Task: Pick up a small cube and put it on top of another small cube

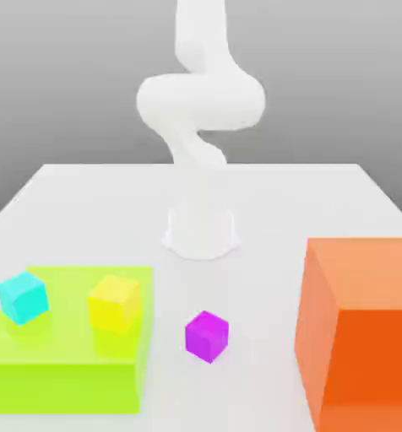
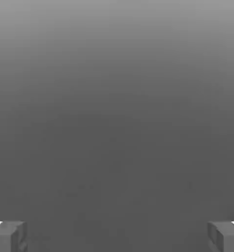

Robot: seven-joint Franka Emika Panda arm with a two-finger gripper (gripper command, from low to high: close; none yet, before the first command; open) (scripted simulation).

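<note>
White arm (image 1: 200,126) rises from its base at the table's (image 1: 86,198) middle and folds upward out of the exterior view. In the hand view the gripper (image 2: 117,236) is spread wide: two grey fingertips (image 2: 8,236) sit at opposite edges with only bare grey between them, nothing pinched.

Magenta cube (image 1: 207,336) sits on the table in front of the arm's base, well apart from it, a little toward the exterior view's right of the green slab (image 1: 65,359). Yellow cube (image 1: 114,302) rests on top of that slab, near the slab's edge facing the magenta cube. Cyan cube (image 1: 22,296) is on the same slab, farther toward the exterior view's left. Orange block (image 1: 361,333) stands on the exterior view's right, apart from the magenta cube.
</note>
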